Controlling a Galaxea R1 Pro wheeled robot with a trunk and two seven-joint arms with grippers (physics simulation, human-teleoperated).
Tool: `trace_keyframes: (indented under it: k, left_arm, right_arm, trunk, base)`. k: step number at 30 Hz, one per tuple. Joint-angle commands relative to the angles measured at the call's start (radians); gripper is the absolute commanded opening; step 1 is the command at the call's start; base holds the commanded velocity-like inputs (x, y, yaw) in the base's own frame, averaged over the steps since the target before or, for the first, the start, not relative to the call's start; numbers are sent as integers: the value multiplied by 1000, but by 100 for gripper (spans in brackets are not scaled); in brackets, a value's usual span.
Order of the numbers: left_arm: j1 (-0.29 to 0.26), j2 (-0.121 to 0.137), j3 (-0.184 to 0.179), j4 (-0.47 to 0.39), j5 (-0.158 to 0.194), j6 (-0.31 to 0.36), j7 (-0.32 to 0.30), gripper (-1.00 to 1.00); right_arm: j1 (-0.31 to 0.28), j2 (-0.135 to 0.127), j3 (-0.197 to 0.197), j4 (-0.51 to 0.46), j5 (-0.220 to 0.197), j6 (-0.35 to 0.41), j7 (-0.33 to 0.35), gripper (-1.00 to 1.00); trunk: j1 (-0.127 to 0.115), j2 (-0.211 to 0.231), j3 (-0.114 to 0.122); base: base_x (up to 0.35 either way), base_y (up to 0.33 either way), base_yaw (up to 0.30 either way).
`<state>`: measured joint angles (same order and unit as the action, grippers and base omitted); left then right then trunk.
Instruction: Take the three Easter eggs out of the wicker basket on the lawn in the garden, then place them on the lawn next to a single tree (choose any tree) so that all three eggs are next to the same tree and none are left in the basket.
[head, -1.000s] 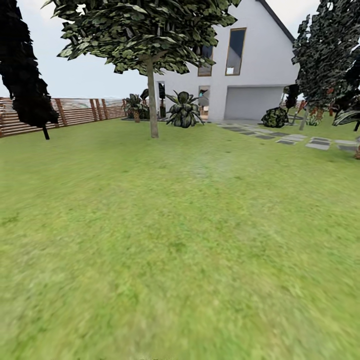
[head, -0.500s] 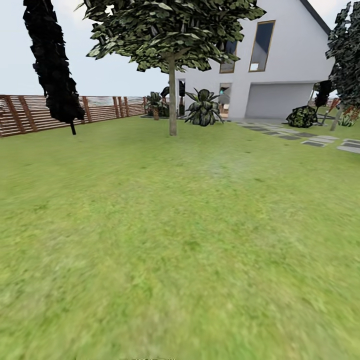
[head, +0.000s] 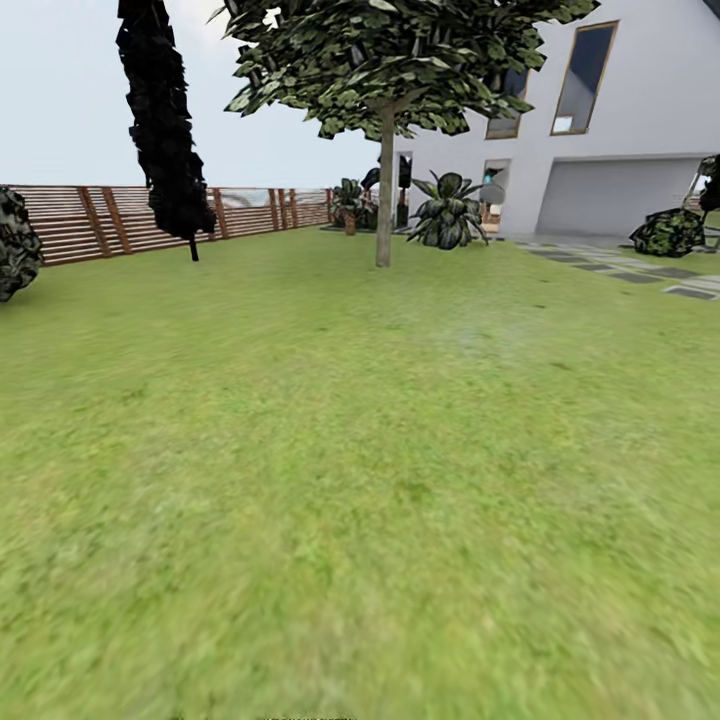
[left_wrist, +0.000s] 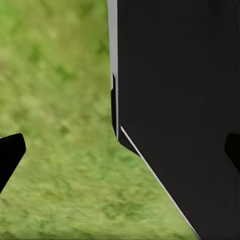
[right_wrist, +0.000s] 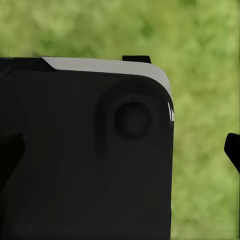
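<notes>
No readable text, label, brand, number or sign appears on anything in view. The white house (head: 640, 110) behind the tree (head: 385, 190) bears no visible lettering, though its wall is perhaps too distant to judge.

Light: bright, even, flat daylight, source not evident | Shadows: none cast on the lawn (head: 330, 450), none under the tree (head: 384, 180) | Glare: none | Blur: grass smeared and soft across lower frame in head view, sharper toward upper frame | Wrist views: grass mottled, out of focus; dark robot body (left_wrist: 180, 115) crisp-edged
</notes>
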<state>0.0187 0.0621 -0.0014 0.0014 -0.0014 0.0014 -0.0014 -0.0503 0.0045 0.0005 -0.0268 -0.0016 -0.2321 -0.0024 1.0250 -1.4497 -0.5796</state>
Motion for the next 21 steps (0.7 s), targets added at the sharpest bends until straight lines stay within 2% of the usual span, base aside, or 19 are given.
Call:
trace_keyframes:
  k: [1, 21]
  left_arm:
    - [0, 0, 0, 0, 0, 0, 0, 100]
    - [0, -1, 0, 0, 0, 0, 0, 100]
  right_arm:
    - [0, 0, 0, 1, -1, -4, 0, 100]
    - [0, 0, 0, 1, -1, -4, -1, 100]
  trunk:
    - [0, 0, -1]
    - [0, 0, -20]
  base:
    - [0, 0, 250]
    - [0, 0, 243]
